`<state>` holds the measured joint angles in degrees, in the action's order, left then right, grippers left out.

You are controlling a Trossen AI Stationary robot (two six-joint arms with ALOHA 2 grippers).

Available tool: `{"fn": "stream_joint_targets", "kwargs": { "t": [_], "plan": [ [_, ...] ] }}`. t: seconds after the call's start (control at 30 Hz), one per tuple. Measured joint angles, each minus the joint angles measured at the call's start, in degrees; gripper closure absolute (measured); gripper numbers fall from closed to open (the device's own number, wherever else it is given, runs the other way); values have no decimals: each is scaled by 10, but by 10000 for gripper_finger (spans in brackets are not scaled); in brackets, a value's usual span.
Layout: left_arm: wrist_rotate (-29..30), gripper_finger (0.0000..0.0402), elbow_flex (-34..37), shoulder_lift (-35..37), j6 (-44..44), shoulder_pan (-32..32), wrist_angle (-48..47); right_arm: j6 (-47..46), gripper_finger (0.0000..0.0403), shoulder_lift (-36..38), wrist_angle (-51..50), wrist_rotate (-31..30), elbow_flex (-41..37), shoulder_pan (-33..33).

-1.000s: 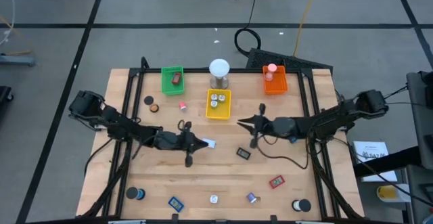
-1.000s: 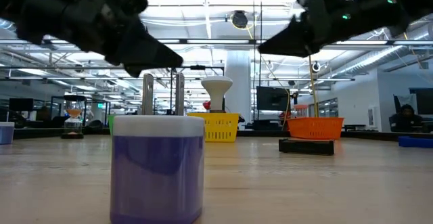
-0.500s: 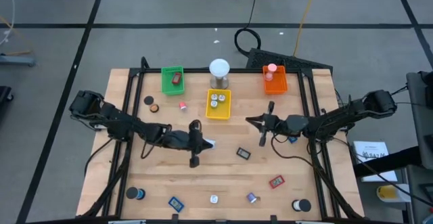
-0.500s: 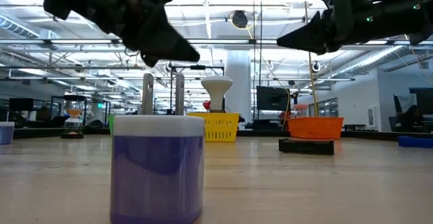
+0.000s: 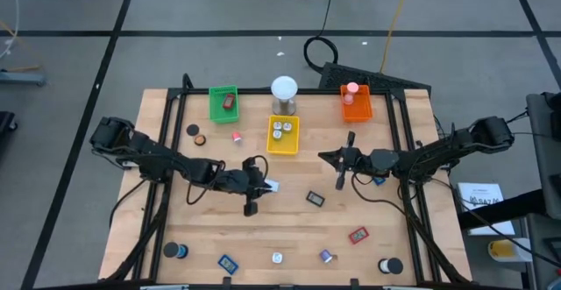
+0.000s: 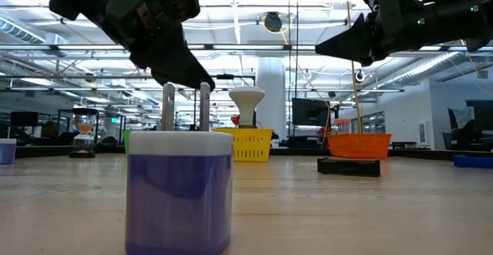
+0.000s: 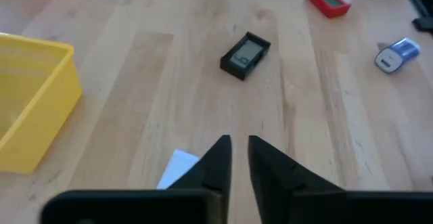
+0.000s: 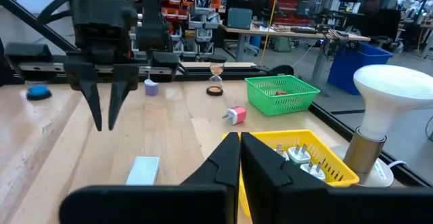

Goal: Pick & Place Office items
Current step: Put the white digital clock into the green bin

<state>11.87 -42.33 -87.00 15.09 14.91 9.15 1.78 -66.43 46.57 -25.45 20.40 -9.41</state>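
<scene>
My left gripper (image 5: 263, 185) hangs over the table's middle, fingers pointing down with a narrow gap, right beside a pale blue-white flat piece (image 7: 178, 167) that lies on the wood; it touches nothing. My right gripper (image 5: 323, 158) hovers shut, right of the yellow tray (image 5: 282, 136), holding nothing. Lying flat and apart on the table are a dark rectangular piece (image 7: 245, 53), a red piece (image 5: 358, 235), a blue piece (image 5: 228, 262), a blue-white plug (image 6: 179, 189), black rolls (image 5: 178, 251) and a pink bit (image 5: 237, 137).
Along the far side stand a green tray (image 5: 223, 103), the yellow tray holding white plugs (image 8: 298, 155), an orange tray (image 5: 356, 105) and a white-domed cylinder (image 5: 284, 94). A second black roll (image 5: 390, 265) sits at the near right corner. Bare wood lies between the two grippers.
My left gripper has barely moved but tipped its fingers downward, toward the pale flat piece. My right gripper drew back a little toward the right edge and rose slightly, then stayed still. No object has moved.
</scene>
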Motion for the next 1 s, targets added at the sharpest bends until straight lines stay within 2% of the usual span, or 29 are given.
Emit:
{"fn": "stream_joint_targets", "kwargs": {
  "t": [0.17, 0.27, 0.37, 0.57, 0.8, 1.0],
  "plan": [
    [-2, 290, -44, 0, 1, -29, -80, 3, 399, 0, -1, 0, 0, 0],
    [-32, 258, -71, 0, -17, -44, -117, 4, 399, 0, -1, 0, 0, 0],
    [-59, 228, -93, 0, -43, -48, -140, 4, 399, 0, -1, 0, 0, 0],
    [-60, 177, -121, 0, -54, -52, -158, 4, 399, 0, -1, 0, 0, 0],
    [-81, 150, -138, -51, -49, -72, -174, 4, 399, 0, -1, 0, 0, 0],
    [-89, 148, -165, -113, -107, -69, -215, 4, 399, 0, -7, 1, -2, 0]
  ]
}}
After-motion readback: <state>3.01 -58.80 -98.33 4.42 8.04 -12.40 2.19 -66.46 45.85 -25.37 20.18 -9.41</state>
